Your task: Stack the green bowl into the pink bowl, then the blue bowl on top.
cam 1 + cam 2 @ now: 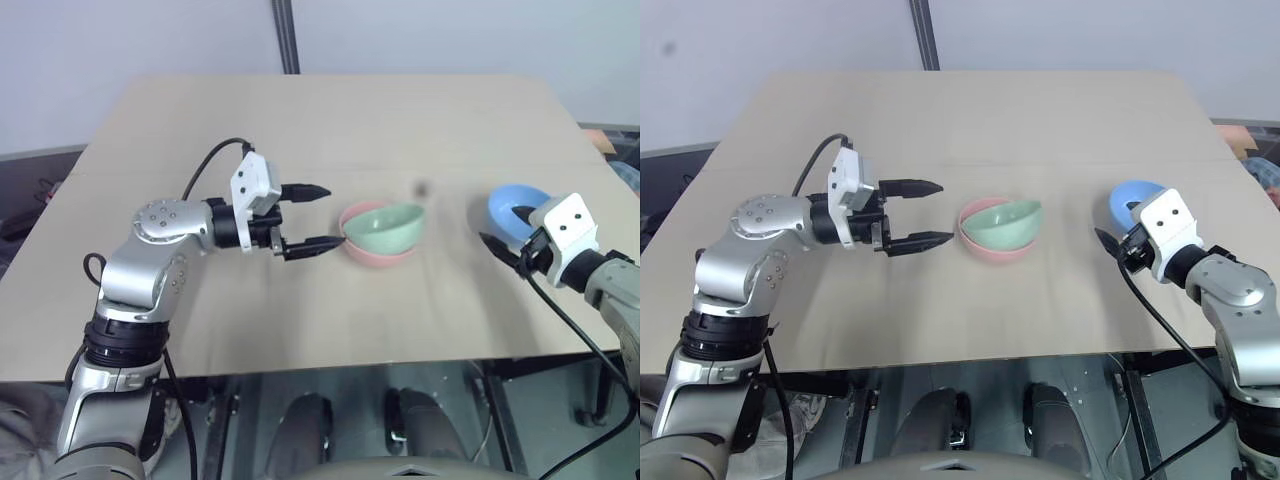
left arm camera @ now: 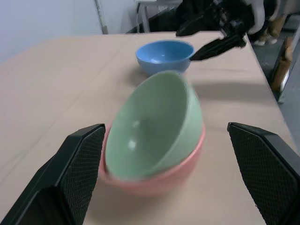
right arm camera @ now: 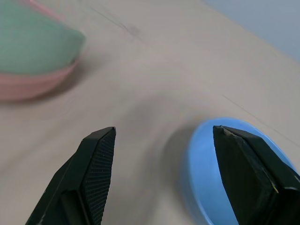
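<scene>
**Spotter:** Where does the stack stand?

**Me:** The green bowl [image 1: 388, 228] sits in the pink bowl [image 1: 372, 250], near the middle of the counter [image 1: 300, 130], but tilted, one side riding up on the pink rim. The blue bowl [image 1: 516, 209] rests alone toward the counter's right edge, well apart from the pair.

**Spotter:** And the pincers?

**Me:** My left pincer [image 1: 310, 218] is just beside the pair with its jaws spread wide, holding nothing. My right pincer [image 1: 1117, 238] is open too, at the blue bowl's near rim; I can't tell whether a finger touches it.

**Spotter:** How will the blue one handle?

**Me:** I judge it light, stiff and smooth, likely to slide if nudged. I'd pinch the rim, one finger inside the wall and one outside.

**Spotter:** Do the views differ?

**Me:** The left wrist view shows the green bowl's tilt far more plainly than the head views. The right wrist view shows the blue rim lying between my spread fingers [image 3: 96, 173].
</scene>
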